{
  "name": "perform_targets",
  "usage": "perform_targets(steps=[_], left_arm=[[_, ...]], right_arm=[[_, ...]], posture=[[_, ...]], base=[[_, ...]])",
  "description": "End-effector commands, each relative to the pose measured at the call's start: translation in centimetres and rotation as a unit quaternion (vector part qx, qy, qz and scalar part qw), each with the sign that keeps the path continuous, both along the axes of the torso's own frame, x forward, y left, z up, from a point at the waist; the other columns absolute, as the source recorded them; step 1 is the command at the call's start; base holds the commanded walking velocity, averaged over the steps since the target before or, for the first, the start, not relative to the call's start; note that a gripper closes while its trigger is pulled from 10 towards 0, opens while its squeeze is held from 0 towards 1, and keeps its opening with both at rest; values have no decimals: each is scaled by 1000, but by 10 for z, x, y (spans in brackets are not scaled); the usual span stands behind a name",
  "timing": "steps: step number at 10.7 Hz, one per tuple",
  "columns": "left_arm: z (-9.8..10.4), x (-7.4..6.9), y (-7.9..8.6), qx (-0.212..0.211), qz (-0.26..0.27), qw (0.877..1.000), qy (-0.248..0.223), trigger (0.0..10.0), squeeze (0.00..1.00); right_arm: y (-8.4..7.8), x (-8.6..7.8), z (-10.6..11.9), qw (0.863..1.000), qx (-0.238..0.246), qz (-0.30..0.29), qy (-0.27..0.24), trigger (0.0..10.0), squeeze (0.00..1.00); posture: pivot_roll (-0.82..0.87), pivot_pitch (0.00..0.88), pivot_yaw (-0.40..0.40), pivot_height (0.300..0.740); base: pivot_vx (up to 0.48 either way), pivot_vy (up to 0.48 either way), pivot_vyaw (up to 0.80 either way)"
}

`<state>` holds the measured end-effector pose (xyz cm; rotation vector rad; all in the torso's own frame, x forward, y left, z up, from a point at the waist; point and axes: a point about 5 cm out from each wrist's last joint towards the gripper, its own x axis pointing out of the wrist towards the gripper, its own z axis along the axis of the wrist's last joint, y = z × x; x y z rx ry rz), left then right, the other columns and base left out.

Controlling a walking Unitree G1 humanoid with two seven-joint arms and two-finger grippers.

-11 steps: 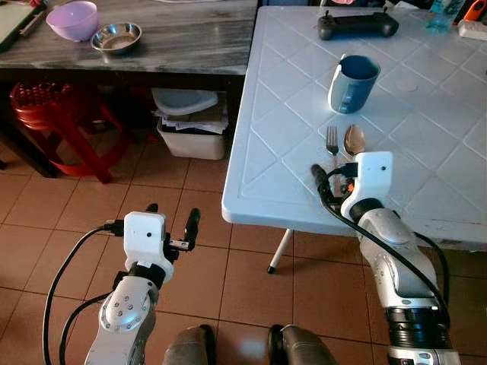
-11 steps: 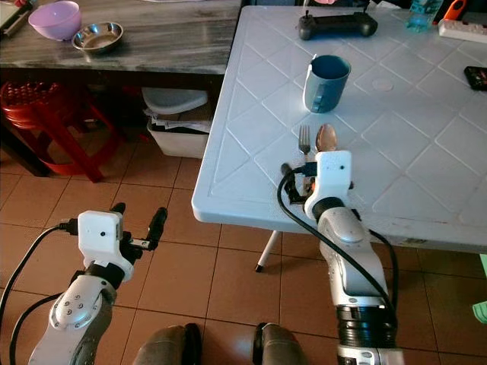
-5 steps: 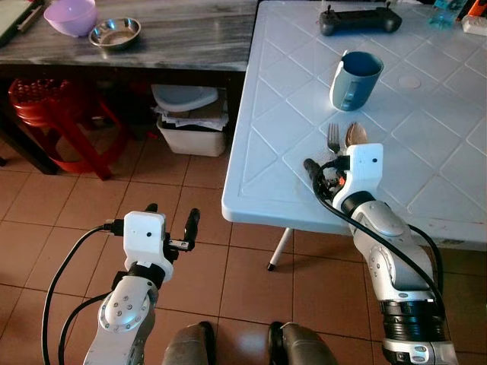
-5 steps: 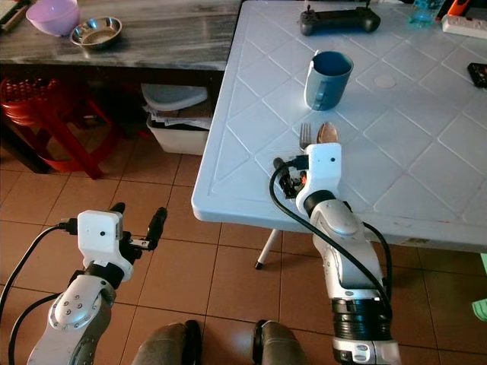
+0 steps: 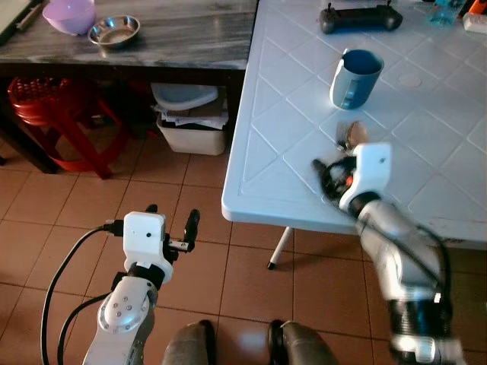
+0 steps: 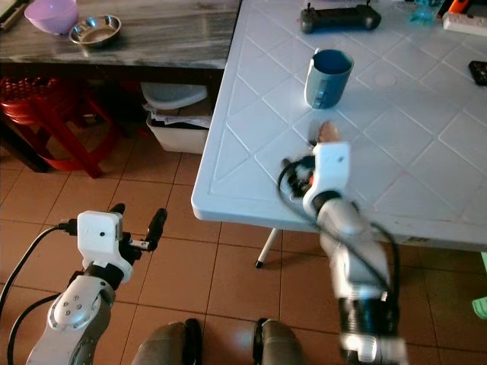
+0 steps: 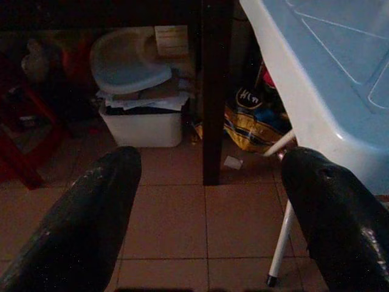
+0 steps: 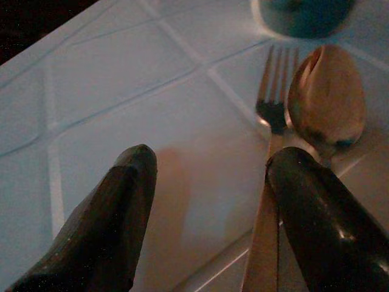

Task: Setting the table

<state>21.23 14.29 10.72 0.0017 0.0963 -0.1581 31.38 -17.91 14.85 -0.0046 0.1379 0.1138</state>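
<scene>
Risk is sitting at center right: the right claw (image 8: 206,201), fingers apart, is hovering over the fork (image 8: 275,115) and spoon (image 8: 326,97) on the white counter (image 5: 281,137) and could knock them askew. At lower left, the left claw (image 5: 172,220) is hanging apart, idle.

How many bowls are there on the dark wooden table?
2. A purple bowl stands at the far left of the dark table, and a smaller metal bowl sits just to its right. More may lie beyond the picture's edge.
</scene>
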Motion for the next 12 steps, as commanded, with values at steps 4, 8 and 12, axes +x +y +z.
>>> perform_targets(steps=[4, 8, 12], left_arm=[[1, -3, 2, 6, 1, 1000, 3, 10000, 0], [2, -3, 2, 6, 5, 1000, 3, 10000, 0], [2, -2, 0, 0, 4, 1000, 2, 10000, 0]], right_arm=[[2, 11, -1, 1000, 3, -2, 1, 10000, 0], [5, 19, -13, 999, -12, -9, 44, 0, 0], [-11, 14, -38, 991, -18, -26, 130, 0, 0]], posture=[[23, 217, 57, 740], [28, 220, 50, 740], [20, 219, 44, 740]], base=[[0, 0, 0], [0, 0, 0], [0, 0, 0]])
